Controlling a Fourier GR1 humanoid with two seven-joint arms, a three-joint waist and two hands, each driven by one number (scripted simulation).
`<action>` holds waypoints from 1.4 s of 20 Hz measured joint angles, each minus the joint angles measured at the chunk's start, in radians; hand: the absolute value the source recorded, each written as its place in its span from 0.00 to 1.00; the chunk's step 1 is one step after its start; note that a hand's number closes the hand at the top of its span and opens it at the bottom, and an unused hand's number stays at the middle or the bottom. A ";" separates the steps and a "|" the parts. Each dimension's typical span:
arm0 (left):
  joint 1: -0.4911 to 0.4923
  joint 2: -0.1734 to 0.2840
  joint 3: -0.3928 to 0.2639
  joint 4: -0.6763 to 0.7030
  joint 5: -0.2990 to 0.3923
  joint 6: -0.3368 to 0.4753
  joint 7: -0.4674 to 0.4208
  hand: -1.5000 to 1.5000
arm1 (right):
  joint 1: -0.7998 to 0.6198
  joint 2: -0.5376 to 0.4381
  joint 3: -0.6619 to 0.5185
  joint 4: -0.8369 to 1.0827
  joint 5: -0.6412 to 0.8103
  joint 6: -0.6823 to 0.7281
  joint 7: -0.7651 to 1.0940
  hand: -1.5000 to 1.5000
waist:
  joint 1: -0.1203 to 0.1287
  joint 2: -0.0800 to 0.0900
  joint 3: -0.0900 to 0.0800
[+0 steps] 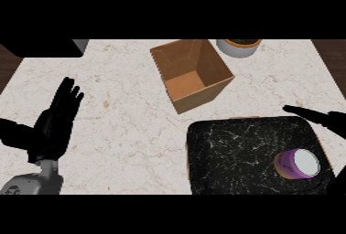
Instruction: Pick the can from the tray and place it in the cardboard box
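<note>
While the small purple can with the pale top (297,163) is lying untouched near the right-hand edge of the dark, white-veined, square stone tray (229,155), the pick is sitting at its very start, by my judgement: nothing is gripping the can yet. The right hand (317,118) is showing just above the tray's upper right corner, its black fingers stretched out straight and spread, holding nothing and hanging a little apart from the can. The next move is probably calling for this hand to be coming down and over the can, turning so that thumb and fingers are closing round its sides. Beyond the tray's upper left corner, close to it, the open brown cardboard box (192,75) is standing on the pale marbled worktop (121,114), its mouth facing up and somewhat tilted in the view; a lift and a carry up and to the left are going to be needed. A white pot with an orange rim (238,46) is standing just beside the box's upper right. Well apart at the left, the left hand (57,121) is resting open, fingers straight and pointing up.
</note>
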 measured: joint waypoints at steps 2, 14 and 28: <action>-0.004 -0.003 0.018 0.017 0.003 -0.020 -0.015 0.50 | 0.010 0.023 -0.001 -0.009 0.021 0.009 0.002 0.00 | -0.001 0.000 0.000; -0.006 -0.061 0.033 0.008 -0.060 -0.030 0.005 0.50 | 0.033 0.106 -0.009 0.024 0.242 0.018 -0.099 0.00 | 0.000 0.000 0.000; 0.011 -0.087 0.077 -0.023 -0.083 -0.075 0.029 0.50 | 0.033 0.184 0.004 0.123 0.425 0.003 -0.226 0.00 | 0.001 0.000 0.000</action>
